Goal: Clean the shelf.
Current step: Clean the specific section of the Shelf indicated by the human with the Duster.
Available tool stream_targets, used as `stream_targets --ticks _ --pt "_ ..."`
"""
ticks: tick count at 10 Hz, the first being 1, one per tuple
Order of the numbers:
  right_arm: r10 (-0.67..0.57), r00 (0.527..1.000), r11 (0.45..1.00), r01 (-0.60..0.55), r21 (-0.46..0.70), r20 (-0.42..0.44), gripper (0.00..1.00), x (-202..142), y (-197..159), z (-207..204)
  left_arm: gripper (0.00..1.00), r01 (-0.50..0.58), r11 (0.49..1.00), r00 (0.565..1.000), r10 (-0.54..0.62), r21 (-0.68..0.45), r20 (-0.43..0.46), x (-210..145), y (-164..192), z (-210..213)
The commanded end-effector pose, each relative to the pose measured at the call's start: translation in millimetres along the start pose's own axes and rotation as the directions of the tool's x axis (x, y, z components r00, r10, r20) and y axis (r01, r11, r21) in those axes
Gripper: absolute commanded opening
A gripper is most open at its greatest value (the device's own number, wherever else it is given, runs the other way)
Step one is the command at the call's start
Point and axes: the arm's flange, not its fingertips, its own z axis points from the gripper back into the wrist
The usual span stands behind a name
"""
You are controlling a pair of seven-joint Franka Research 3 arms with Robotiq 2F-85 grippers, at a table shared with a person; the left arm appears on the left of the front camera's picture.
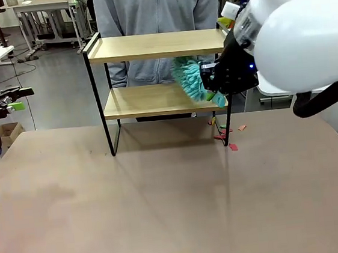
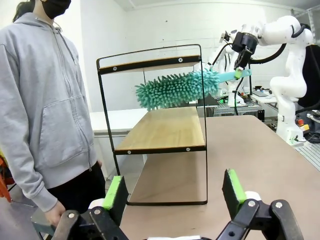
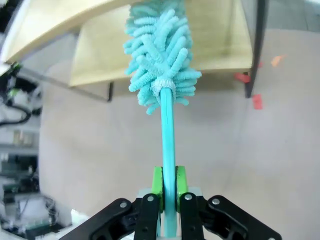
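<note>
The shelf (image 1: 148, 46) is a small two-tier rack of light wooden boards in a black frame, standing at the table's far side. My right gripper (image 3: 169, 187) is shut on the handle of a teal duster (image 3: 159, 52). The duster's fluffy head (image 1: 189, 79) reaches between the two boards at the shelf's right end, just above the lower board (image 2: 165, 129). In the left wrist view the duster (image 2: 175, 89) hangs over that lower board. My left gripper (image 2: 175, 192) stands open and empty, off the table's left side (image 1: 13, 106).
A person in a grey hoodie (image 1: 156, 7) stands right behind the shelf. Small red and orange scraps (image 1: 227, 133) lie on the table by the shelf's right leg. The brown tabletop (image 1: 165, 205) in front of the shelf is bare.
</note>
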Motion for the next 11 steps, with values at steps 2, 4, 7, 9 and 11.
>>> stream_targets --ticks 2,4,7,9,11 --pt "0.199 0.97 0.969 -0.174 0.173 -0.136 0.13 -7.3 -23.2 15.0 1.0 0.006 1.0 1.0 -0.006 0.001 0.002 4.0 -1.7 -0.1" --pt "0.385 0.908 0.904 -0.336 0.266 -0.162 0.13 -11.0 -30.1 23.9 1.0 0.006 1.0 1.0 -0.006 0.001 0.002 4.0 -1.7 -0.1" --pt "0.555 0.808 0.805 -0.463 0.371 -0.197 0.13 -17.9 -51.1 33.3 1.0 0.006 1.0 1.0 -0.006 0.001 0.002 4.0 -1.7 -0.1" --pt "0.619 0.746 0.77 -0.513 0.379 -0.248 0.13 -31.4 -64.3 38.8 1.0 0.006 1.0 1.0 -0.006 0.001 0.002 4.0 -1.7 -0.1" --pt "0.658 0.697 0.741 -0.534 0.407 -0.284 0.13 -49.7 -89.4 42.5 1.0 0.006 1.0 1.0 -0.006 0.001 0.002 4.0 -1.7 -0.1"
